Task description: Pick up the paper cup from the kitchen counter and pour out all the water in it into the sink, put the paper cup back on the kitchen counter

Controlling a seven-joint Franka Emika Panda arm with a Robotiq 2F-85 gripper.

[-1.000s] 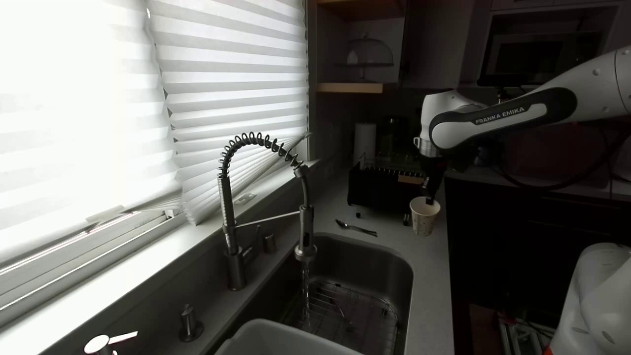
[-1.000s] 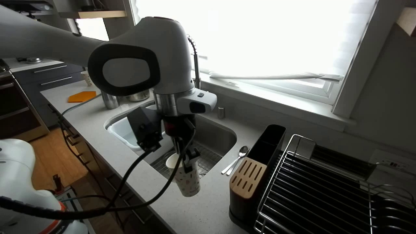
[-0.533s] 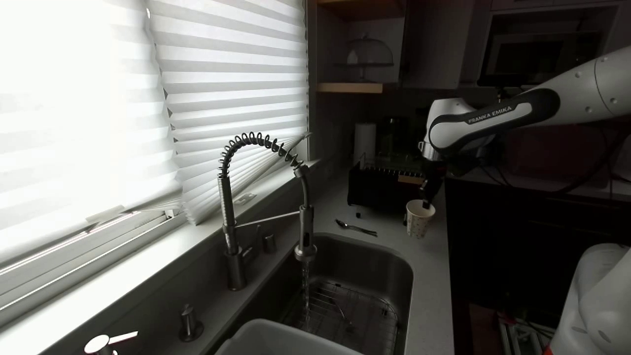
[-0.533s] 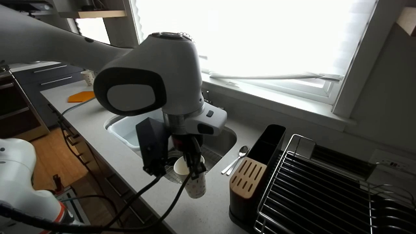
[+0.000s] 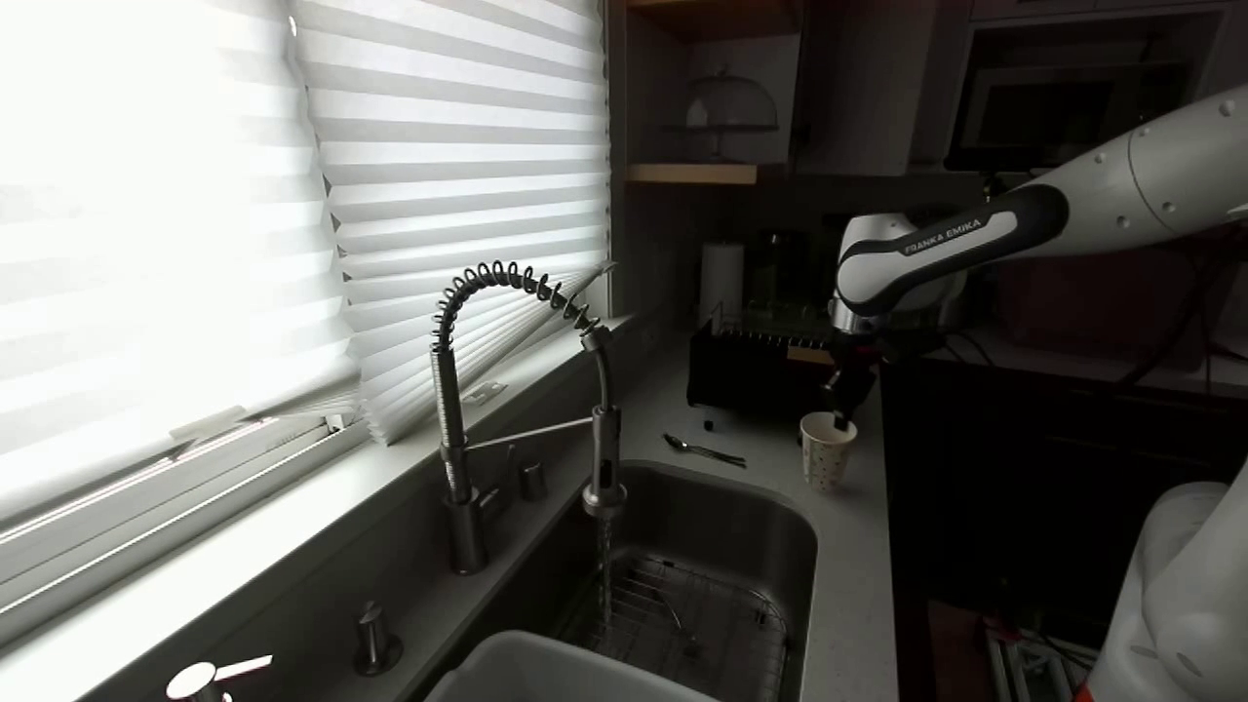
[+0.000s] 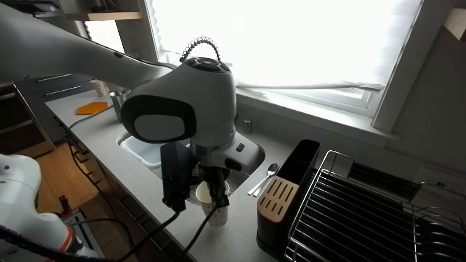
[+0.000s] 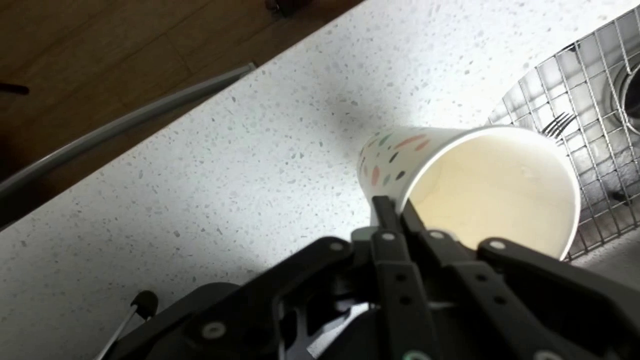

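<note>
The paper cup (image 5: 825, 460), cream-white with coloured flecks, is near the counter's front edge, beside the sink's end, in both exterior views (image 6: 213, 214). It stands almost upright, low over or on the kitchen counter (image 5: 848, 575); I cannot tell whether its base touches. My gripper (image 7: 397, 205) is shut on the cup's wall at the rim, one finger inside and one outside. In the wrist view the cup's pale inside (image 7: 500, 190) faces the camera; I cannot tell whether water is in it. The steel sink (image 5: 721, 517) lies beside the cup, with water running from the faucet (image 5: 604, 439).
A spoon and fork (image 6: 269, 173) lie on the counter beside a black utensil holder (image 6: 278, 200) and a wire dish rack (image 6: 349, 218). A pale tub (image 5: 556, 673) sits in the sink. Another flecked cup (image 6: 99, 87) stands at the counter's far end.
My gripper has moved down with the cup, lowering it toward the counter and slightly toward the sink. The cup has gone from tilted to nearly upright. The hold has not changed.
</note>
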